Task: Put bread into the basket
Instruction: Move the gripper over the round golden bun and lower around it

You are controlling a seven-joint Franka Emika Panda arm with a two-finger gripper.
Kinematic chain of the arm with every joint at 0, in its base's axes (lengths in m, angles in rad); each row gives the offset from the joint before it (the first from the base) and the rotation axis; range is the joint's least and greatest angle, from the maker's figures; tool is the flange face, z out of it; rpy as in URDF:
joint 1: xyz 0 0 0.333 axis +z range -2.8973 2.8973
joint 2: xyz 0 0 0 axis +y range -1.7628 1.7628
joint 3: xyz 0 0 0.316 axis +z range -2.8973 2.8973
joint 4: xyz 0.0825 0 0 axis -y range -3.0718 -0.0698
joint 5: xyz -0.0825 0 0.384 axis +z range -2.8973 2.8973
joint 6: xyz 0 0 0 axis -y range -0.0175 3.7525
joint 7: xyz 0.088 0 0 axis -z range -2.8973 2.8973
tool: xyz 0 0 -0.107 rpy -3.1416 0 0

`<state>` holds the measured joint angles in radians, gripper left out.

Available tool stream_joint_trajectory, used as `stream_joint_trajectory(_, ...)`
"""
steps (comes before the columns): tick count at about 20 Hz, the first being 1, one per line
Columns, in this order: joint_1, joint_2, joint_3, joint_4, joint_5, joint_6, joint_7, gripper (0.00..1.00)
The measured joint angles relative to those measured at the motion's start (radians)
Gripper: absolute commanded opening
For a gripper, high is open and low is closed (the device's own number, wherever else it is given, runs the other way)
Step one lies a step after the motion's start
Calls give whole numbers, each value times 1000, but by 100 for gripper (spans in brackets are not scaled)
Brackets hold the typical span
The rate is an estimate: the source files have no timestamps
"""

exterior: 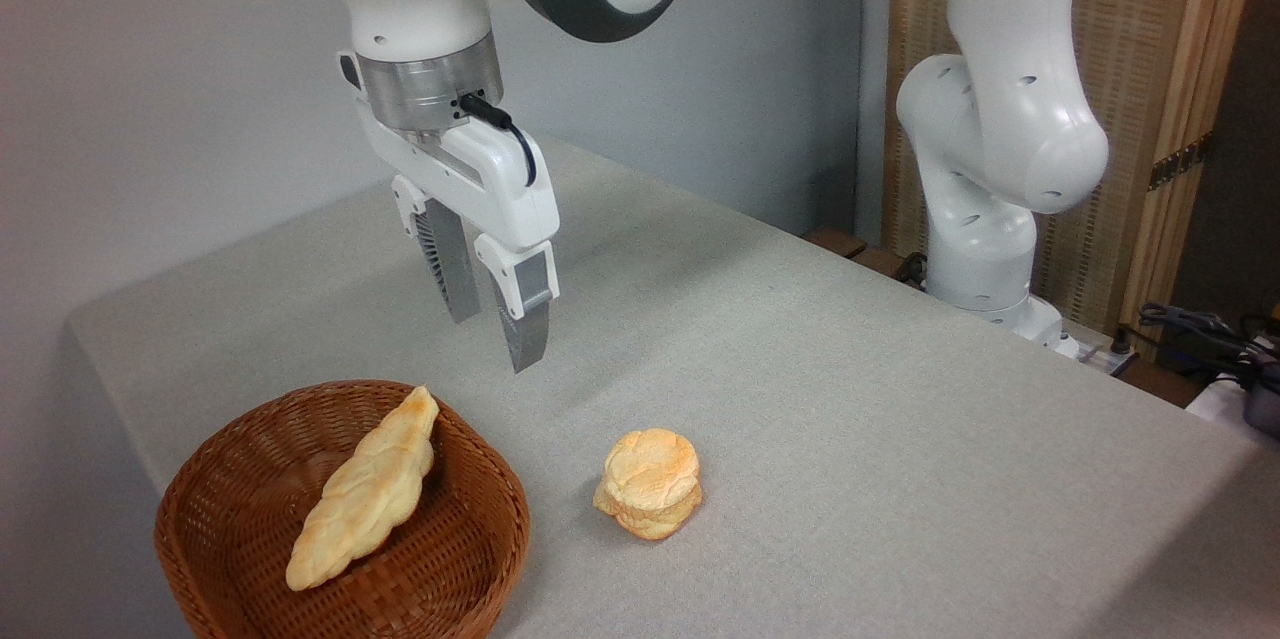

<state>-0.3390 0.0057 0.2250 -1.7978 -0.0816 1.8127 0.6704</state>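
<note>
Empty and fully open, the claw hangs above the table, left of and farther back than the bread. The bun (soft-looking) may crush or snag the basket rim, already crowded by a braided loaf.

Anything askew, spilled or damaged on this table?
Nothing spilled. The braided loaf lies slanted in the basket, one tip poking over the rim. The bun sits upright on the table, cracked on top.

Arm was glossy white, dark grey joint band, silver wrist ring; black cable looped at wrist; tool white, 2 grey ribbed fingers.
</note>
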Motion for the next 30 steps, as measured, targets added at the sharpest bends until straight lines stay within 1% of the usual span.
stream_joint_trajectory(7, 0, 39, 0, 0, 0, 86, 2, 100)
stream_joint_trajectory(8, 1, 41, 2, -2, 4, 87, 14, 100)
stream_joint_trajectory(10, 6, 34, 14, -11, 10, 86, 81, 100)
stream_joint_trajectory(12, 10, 10, 43, -32, 10, 85, 133, 100)
stream_joint_trajectory(14, 14, -21, 69, -63, 14, 82, 153, 100)
stream_joint_trajectory(15, 15, -37, 82, -89, 36, 81, 156, 100)
stream_joint_trajectory(17, 16, -61, 100, -161, 120, 80, 169, 100)
stream_joint_trajectory(19, 17, -69, 109, -211, 150, 82, 171, 100)
stream_joint_trajectory(23, 18, -65, 116, -265, 167, 87, 173, 100)
stream_joint_trajectory(30, 17, -20, 116, -273, 169, 107, 173, 100)
